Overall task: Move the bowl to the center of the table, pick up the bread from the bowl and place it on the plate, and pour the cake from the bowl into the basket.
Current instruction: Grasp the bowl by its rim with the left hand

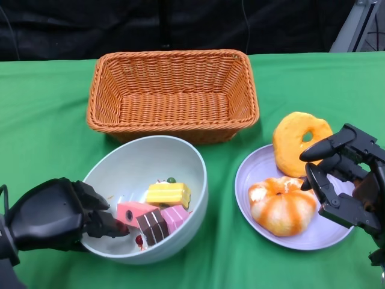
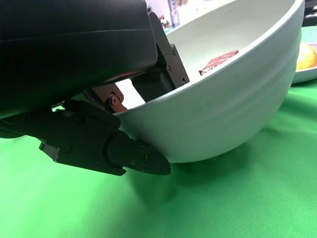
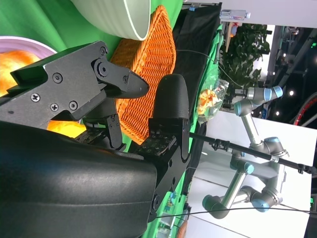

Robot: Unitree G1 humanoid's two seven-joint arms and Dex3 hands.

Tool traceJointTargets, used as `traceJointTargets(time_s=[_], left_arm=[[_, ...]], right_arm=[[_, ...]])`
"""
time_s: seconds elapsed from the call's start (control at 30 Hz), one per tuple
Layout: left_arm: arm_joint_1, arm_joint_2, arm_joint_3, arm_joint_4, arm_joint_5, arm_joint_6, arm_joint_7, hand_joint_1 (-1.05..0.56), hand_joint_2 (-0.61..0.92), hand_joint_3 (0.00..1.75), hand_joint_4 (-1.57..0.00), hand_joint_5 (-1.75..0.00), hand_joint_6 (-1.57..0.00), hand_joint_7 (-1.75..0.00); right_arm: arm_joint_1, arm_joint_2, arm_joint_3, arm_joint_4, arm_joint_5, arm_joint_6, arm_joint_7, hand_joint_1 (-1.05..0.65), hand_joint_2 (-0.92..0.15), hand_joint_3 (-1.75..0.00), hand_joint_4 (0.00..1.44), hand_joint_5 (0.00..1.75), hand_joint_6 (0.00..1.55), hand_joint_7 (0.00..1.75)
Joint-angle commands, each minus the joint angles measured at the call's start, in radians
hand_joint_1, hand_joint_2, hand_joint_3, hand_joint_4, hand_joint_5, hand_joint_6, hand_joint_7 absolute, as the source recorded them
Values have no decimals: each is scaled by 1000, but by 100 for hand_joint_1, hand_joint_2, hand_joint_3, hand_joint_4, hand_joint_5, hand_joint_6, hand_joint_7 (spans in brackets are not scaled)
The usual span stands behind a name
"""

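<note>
My left hand (image 1: 57,214) straddles the bowl (image 1: 123,174) rim at its eight o'clock, fingers inside and under the wall; cake pieces (image 1: 157,214) lie within. My right hand (image 1: 343,174) hovers nearly closed, holding nothing, over the plate (image 1: 246,174), which carries two breads (image 1: 281,205).

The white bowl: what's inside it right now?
In the bowl lie small cake pieces: yellow, pink, and a brown-and-pink one. The left hand straddles the rim, its fingers hiding part of the bowl's bottom.
</note>
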Motion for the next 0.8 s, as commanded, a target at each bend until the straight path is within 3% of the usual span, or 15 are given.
traceJointTargets(time_s=[0.03,0.3,0.33,0.43,0.47,0.5,0.53,0.57,0.67,0.73,0.8], left_arm=[[-7,-8,-29,13,-30,5,1,-30,90,0,-99,-3,-93,-2],[-3,-18,-47,17,-93,-17,14,-28,90,0,-102,-3,-96,-2],[-1,-22,-46,18,-102,-21,16,-26,84,0,-108,-5,-105,-6],[7,-30,-41,18,-135,-39,25,-25,81,0,-112,-7,-110,-7],[15,-36,-30,18,-155,-55,38,-21,81,1,-115,-46,-122,-11],[22,-41,-23,16,-172,-68,53,-17,83,1,-100,-93,-125,-16],[26,-42,-18,13,-185,-78,63,-14,88,1,-89,-122,-121,-31],[27,-42,-16,10,-191,-85,68,-11,90,4,-83,-140,-107,-64],[31,-28,12,2,-245,-149,11,-9,92,18,-80,-153,-90,-101],[33,-17,49,12,-320,-235,-91,-10,91,28,-80,-156,-89,-106],[39,-14,91,37,-417,-317,-222,-10,79,58,-81,-158,-89,-106]], right_arm=[[0,1,-13,-4,9,12,-11,-8,-71,-77,62,157,63,128],[0,-1,-12,-5,-1,21,-19,-8,-71,-77,64,154,65,126],[1,-1,-12,-4,1,18,-18,-7,-72,-77,64,154,65,126],[4,1,-12,-6,5,17,-17,-6,-71,-78,64,154,65,126],[7,2,-13,-8,7,17,-16,-5,-71,-79,64,154,64,126],[9,2,-13,-8,11,16,-14,-4,-72,-79,63,154,64,126],[10,2,-13,-8,11,15,-13,-4,-72,-79,63,155,64,126],[10,2,-13,-8,11,15,-13,-3,-72,-79,63,155,64,126],[11,1,-10,-10,3,20,-18,-4,-71,-79,63,156,64,127],[10,0,-8,-7,-1,21,-18,-4,-71,-80,63,155,63,127],[8,1,-7,-3,-2,19,-17,-3,-71,-80,64,155,63,127]])
